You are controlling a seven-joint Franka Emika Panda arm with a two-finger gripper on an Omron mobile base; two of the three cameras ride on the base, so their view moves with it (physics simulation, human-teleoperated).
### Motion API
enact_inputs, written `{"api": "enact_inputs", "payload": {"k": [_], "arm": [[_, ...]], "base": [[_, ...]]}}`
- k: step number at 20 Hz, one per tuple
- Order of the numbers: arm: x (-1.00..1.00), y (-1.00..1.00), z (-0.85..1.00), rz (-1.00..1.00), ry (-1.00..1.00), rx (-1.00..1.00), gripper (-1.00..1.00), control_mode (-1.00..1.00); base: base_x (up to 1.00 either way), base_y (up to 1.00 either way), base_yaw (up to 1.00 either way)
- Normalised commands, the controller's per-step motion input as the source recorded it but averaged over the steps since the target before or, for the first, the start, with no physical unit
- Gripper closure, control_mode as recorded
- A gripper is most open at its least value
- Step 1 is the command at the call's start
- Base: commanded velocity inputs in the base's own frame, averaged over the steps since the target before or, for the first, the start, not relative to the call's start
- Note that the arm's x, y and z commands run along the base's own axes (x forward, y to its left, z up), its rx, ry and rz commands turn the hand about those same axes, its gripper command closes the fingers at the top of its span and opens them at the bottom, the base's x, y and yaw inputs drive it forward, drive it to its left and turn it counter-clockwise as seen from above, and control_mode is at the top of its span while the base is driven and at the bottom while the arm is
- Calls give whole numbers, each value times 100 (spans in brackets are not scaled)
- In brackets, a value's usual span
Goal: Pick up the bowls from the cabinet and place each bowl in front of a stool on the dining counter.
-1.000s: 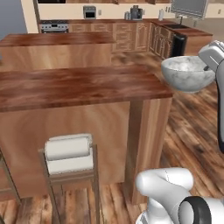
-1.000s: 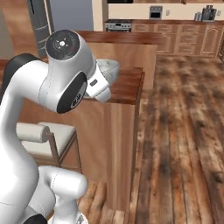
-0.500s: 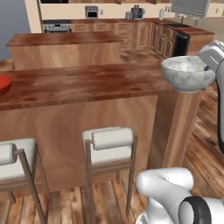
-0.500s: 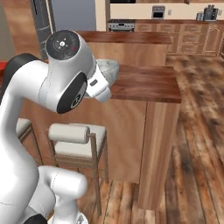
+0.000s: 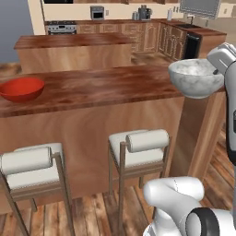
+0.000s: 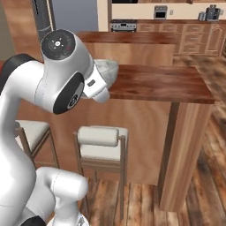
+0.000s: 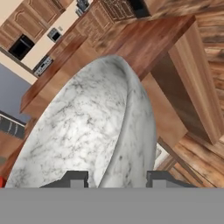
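In the right base view the arm point(image 6: 66, 84) hides most of the marbled bowl point(image 6: 107, 70), leaving a sliver of rim above the bench point(image 6: 159, 84). The left stool point(image 5: 30, 168) is cut by the frame edge. Items on the far counter beyond the bench are too small to identify.

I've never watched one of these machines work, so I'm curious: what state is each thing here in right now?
Marbled bowl: upright, held in the air above the counter's right end.
Gripper: shut on the marbled bowl's rim, one finger inside, one outside.
Red bowl: upright, resting on the dining counter, behind the left stool.
Right stool: upright, unoccupied, no bowl yet on the counter behind it.
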Motion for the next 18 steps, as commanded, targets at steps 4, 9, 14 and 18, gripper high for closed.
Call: {"api": "enact_inputs", "payload": {"k": [4,9,14,18], "arm": [[0,0,0,0,0,0,100,100],[0,0,0,0,0,0,100,100],[0,0,0,0,0,0,100,100],[0,0,0,0,0,0,100,100]], "base": [[10,-14,-1],[15,-27,0],[39,-25,0],[79,-10,0]]}}
